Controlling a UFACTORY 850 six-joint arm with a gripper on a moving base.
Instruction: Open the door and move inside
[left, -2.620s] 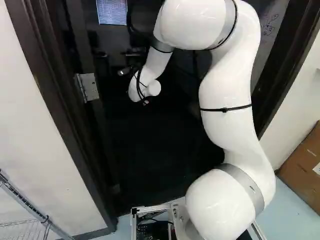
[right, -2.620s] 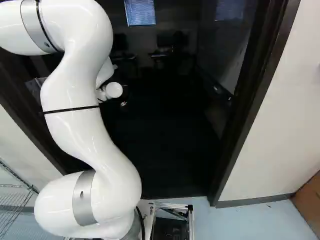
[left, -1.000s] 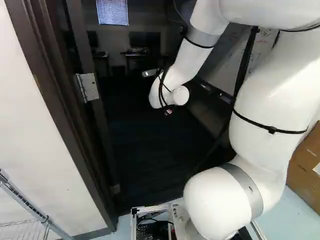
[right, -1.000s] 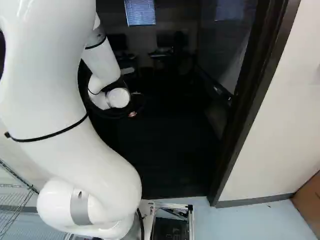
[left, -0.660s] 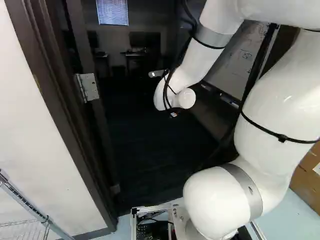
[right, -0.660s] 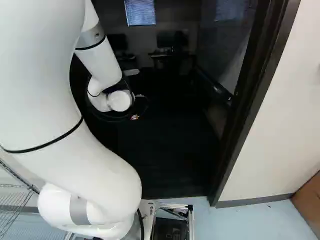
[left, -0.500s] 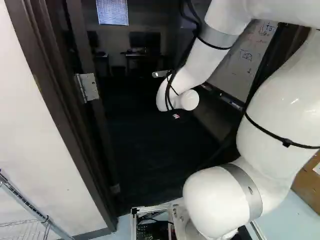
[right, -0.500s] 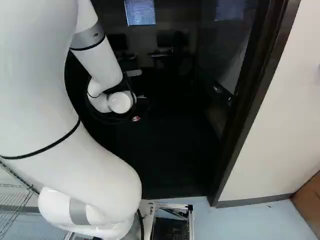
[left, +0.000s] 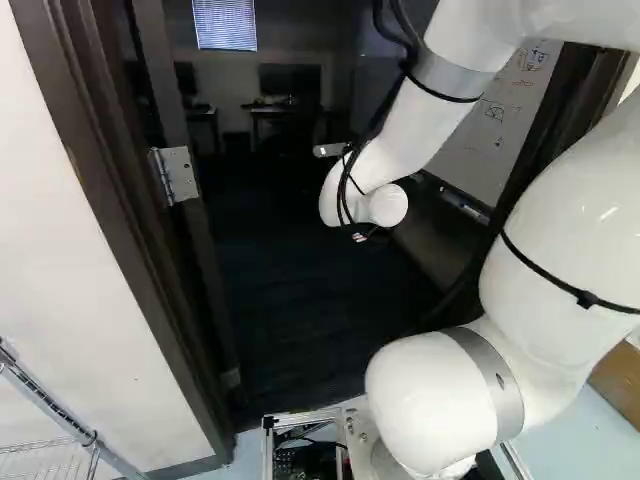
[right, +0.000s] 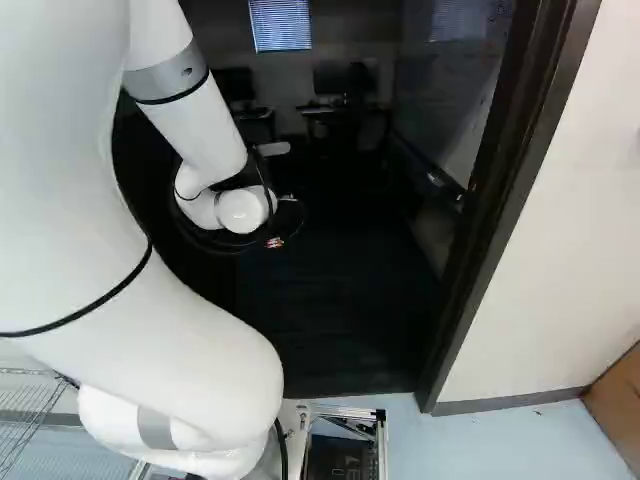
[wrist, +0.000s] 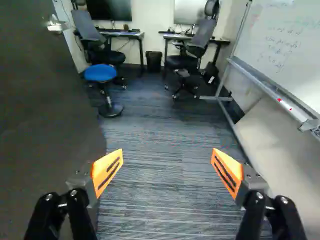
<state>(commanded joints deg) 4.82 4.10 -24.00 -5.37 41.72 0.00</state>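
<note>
Dark-brown door (wrist: 42, 110) stands open, apparently just beside the claw (wrist: 167, 156), which is spread wide.

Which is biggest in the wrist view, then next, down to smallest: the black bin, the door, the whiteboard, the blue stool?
1. Door
2. Whiteboard
3. Blue stool
4. Black bin
</note>
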